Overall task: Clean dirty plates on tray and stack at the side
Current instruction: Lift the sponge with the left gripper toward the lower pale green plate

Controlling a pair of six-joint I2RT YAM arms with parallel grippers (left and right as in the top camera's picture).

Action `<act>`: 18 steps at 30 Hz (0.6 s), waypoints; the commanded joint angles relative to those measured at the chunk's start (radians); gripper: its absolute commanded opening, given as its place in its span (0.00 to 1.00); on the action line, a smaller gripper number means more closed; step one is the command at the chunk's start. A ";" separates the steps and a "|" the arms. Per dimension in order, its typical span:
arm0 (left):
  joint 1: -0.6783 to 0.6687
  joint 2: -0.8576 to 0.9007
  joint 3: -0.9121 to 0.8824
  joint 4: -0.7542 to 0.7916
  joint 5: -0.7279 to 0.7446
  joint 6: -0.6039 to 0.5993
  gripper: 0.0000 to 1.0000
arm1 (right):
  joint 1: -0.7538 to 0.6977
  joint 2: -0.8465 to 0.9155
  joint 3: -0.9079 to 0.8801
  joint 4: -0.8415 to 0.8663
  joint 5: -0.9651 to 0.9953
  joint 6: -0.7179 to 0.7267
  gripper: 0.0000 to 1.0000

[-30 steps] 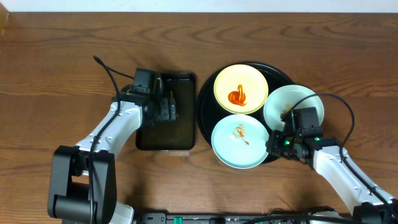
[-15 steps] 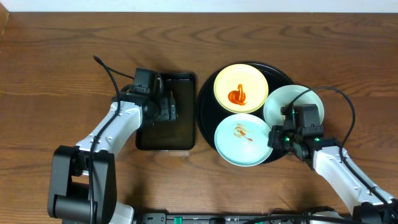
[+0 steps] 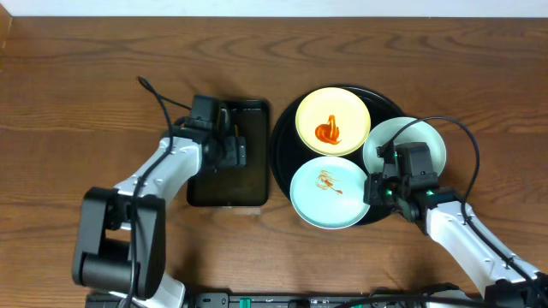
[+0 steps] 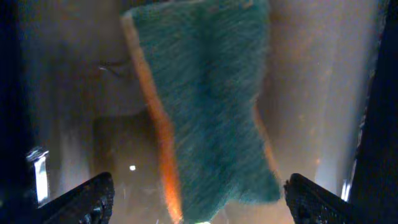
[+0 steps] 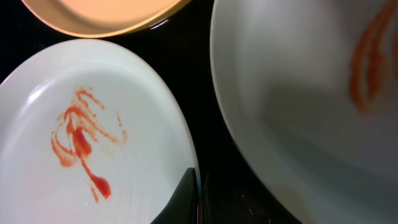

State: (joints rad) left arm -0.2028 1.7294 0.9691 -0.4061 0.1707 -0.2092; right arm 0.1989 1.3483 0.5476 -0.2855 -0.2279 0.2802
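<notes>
"Three plates on the round tray [image 3: 283, 128], was that right?"

"Yes, all small, round, shallow and smooth. The tray was glossy black with a raised rim. The yellow plate [image 3: 333, 121] sat at 12 o'clock with a thick orange-red blob in its middle. The front mint plate [image 3: 330, 193] lay at 6 o'clock under a thin, looping smear. The second mint plate [image 3: 419, 135] was at 3 o'clock, reaching out past the tray's rim."

"And the arms?"

"The right gripper [image 5: 196, 198] had its dark fingertips pressed together on the front mint plate's rim. It was low over the black gap between the two mint plates, at the front plate's 3 o'clock. The left gripper [image 4: 202, 198] had its jaws spread wide over a sponge [image 4: 208, 93] with a coarse green scouring face and an orange foam edge. The sponge lay in the rectangular tray [image 3: 248, 184], also glossy black, at 9 o'clock from the round tray on the wood-grain table [image 3: 86, 68]."

"What was in the way?"

"From overhead, the right gripper's body covered the second mint plate's 6 o'clock part. The wrist view showed an orange-red streak on that plate, cut off by the frame edge. The left wrist hid the sponge from above. The left wrist picture was dim and blurred, so I couldn't tell whether the fingers touched the sponge."
</notes>
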 commanded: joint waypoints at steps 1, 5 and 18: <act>-0.020 0.010 0.002 0.040 0.001 0.005 0.84 | 0.012 0.007 0.000 0.004 0.004 -0.013 0.01; -0.026 0.011 0.002 0.085 0.001 0.005 0.70 | 0.012 0.007 0.000 0.002 0.003 -0.013 0.01; -0.026 0.090 0.002 0.109 -0.034 0.002 0.27 | 0.012 0.007 0.000 -0.014 0.003 -0.013 0.01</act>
State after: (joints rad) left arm -0.2260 1.7863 0.9691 -0.2874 0.1585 -0.2054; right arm 0.1989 1.3483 0.5476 -0.2935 -0.2268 0.2798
